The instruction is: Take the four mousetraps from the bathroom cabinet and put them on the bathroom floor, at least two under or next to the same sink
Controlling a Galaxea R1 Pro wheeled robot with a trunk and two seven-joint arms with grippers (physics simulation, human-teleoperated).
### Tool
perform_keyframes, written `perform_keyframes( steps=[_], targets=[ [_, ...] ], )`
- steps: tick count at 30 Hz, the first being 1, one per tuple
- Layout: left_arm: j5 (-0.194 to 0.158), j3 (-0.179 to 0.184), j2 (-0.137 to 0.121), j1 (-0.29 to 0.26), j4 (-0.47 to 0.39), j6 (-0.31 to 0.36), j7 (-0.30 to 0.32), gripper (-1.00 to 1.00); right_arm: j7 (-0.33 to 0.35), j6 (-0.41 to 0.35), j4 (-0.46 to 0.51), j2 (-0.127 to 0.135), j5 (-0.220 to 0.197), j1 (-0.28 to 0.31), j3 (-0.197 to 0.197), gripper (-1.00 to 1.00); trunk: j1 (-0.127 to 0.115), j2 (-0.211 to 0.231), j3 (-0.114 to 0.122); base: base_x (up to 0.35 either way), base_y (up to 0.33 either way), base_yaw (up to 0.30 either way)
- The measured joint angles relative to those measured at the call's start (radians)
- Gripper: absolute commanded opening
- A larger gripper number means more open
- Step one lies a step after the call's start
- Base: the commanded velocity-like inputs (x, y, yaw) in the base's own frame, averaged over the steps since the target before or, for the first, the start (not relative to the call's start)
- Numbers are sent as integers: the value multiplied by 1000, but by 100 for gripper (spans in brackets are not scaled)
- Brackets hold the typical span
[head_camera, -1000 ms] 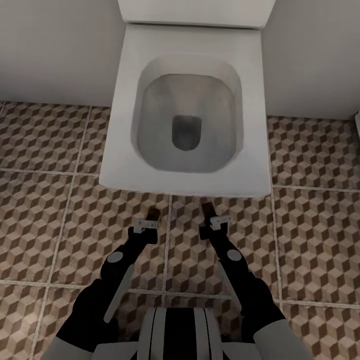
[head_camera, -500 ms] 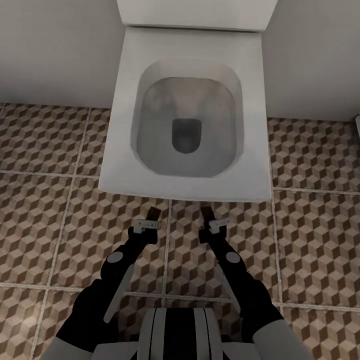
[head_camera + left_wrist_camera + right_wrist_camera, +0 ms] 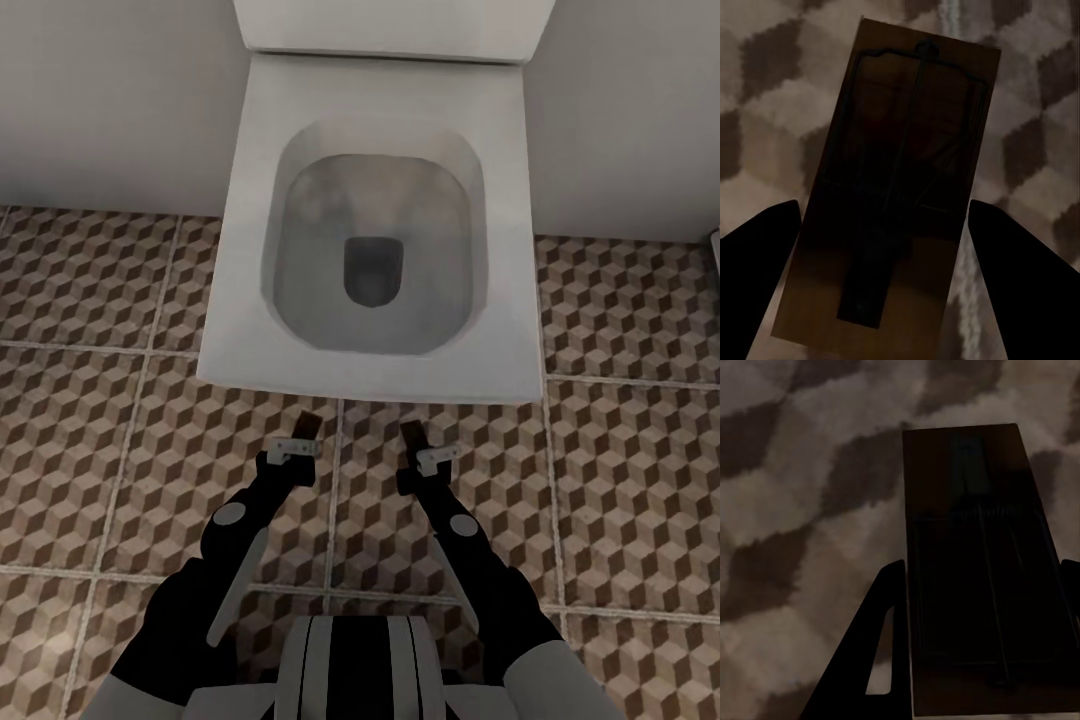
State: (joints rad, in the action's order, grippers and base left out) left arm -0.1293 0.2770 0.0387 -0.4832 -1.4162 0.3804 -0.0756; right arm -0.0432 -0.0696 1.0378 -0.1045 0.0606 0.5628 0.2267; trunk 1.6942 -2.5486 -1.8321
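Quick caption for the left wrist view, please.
Left pincer holding a mousetrap above the cube-patterned bathroom floor.

mousetrap in left gripper: tan board, dark wire bar and spring on its face, between the dark fingers, over the bathroom floor | mousetrap in right gripper: brown board, wire parts along its length, between the fingers | floor: brown, beige and white cube-pattern tiles, pale grout
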Motion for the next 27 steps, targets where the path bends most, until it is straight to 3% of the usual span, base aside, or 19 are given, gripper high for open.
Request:
perform_keyframes(
  steps=[22,23,27],
  targets=[
    [0,1,0,0,-14,0,-1,-100,0,22,-10,0,0,0,1,-100,0,0,0,0,0,0],
    [0,1,0,0,-14,0,-1,-100,0,23,-10,0,0,0,1,100,0,0,0,0,0,0],
    [0,1,0,0,-14,0,-1,-100,0,25,-10,0,-1,0,1,100,0,0,0,0,0,0]
  ],
)
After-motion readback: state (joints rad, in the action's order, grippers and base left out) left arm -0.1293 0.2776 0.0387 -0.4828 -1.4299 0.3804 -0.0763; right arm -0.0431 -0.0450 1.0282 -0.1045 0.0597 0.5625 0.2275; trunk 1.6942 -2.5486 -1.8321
